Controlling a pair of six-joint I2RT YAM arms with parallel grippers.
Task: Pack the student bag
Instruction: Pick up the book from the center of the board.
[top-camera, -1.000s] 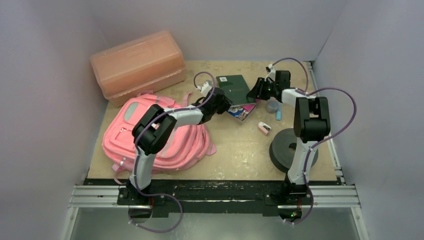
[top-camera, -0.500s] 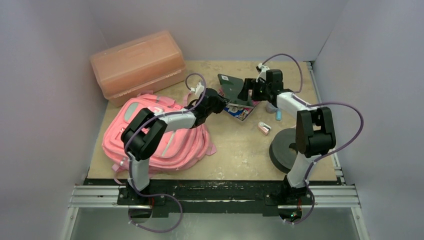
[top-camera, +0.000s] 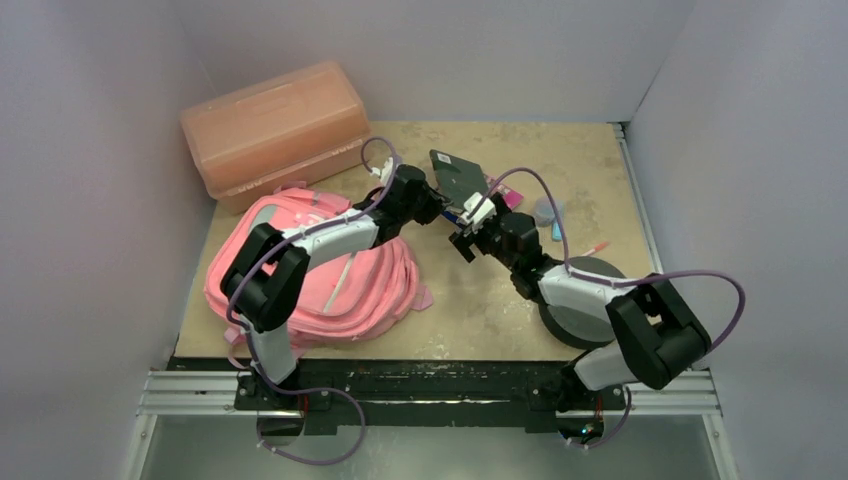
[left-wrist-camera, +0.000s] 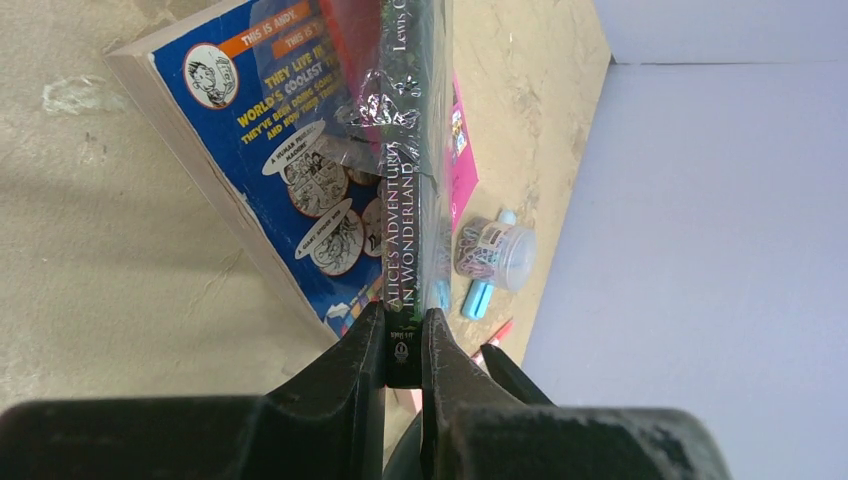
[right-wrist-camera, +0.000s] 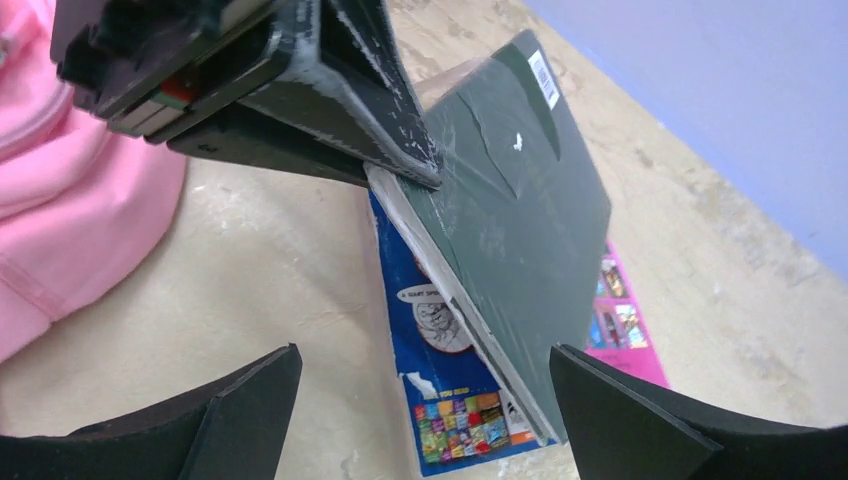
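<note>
The left jaws pinch the lower end of a dark green book (top-camera: 458, 175) and hold it tilted up off the tabletop (top-camera: 480, 300). The right jaws stand spread wide just beside it, gripping nothing. Seen from above, the student bag (top-camera: 375, 285) lies slumped on the left side of the tabletop, partly under the left arm and near a salmon-orange plastic box (top-camera: 275, 125). Whether its main zip is open cannot be told from here.

From the left wrist, the pinch sits at the foot of the spine, over glossy wrapping. A blue comic book (left-wrist-camera: 290, 190) lies beneath, and a jar of paper clips (left-wrist-camera: 495, 255) stands farther off.

From the right wrist, the spread right jaws frame the green cover and the comic, with pink bag fabric at the left edge.

The bag looks soft and limp, probably light while unfilled, and likely to sag shut when let go. The top handle or the edge of the zip opening seems the best place to take hold, one arm holding the mouth open while the other feeds things in. The book is stiff, but its shiny wrap looks slippery, and gripped at one end it may swivel.
</note>
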